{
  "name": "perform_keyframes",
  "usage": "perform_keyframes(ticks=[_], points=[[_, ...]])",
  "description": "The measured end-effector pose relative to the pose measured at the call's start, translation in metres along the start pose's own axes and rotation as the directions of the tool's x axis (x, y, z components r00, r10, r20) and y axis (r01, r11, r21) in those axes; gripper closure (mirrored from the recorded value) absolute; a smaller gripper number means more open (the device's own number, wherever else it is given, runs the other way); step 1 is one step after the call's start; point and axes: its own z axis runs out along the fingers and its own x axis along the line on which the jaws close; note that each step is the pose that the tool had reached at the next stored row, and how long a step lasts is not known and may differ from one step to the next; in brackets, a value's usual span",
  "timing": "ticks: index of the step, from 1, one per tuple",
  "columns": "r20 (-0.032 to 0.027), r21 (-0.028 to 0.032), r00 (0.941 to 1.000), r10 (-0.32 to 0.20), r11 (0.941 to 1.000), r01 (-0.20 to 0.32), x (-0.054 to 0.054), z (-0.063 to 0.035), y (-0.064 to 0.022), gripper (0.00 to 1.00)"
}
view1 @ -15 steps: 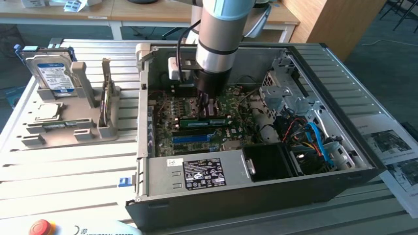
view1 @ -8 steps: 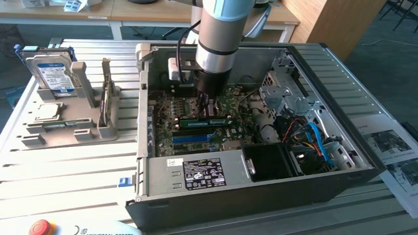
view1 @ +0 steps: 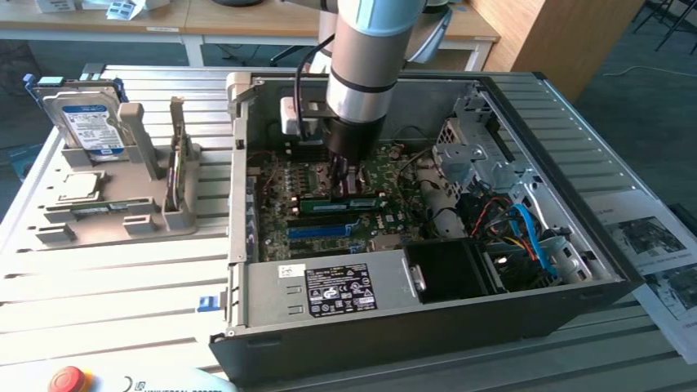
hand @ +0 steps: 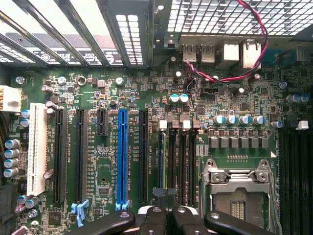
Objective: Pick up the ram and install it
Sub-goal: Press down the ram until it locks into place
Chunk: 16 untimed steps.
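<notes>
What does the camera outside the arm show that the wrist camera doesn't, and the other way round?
Exterior view only: the whole open black computer case, a grey plastic holder tray with a blue-labelled hard drive, and the thin green ram stick just under the gripper's tips.
Wrist view only: the empty metal-framed processor socket, a long white slot and a red wire.
Both: the green motherboard, its long blue slot and the black gripper.

Slatted metal table (view1: 130, 286), computer case (view1: 436, 318), parts holder (view1: 109, 220)
</notes>
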Motion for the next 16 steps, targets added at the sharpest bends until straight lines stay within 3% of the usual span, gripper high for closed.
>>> perform_keyframes(ticks=[16], points=[[0.0001,0.0002,1.0,0.0,1.0,0.0,0.0,0.0032,-0.0001,0.9]])
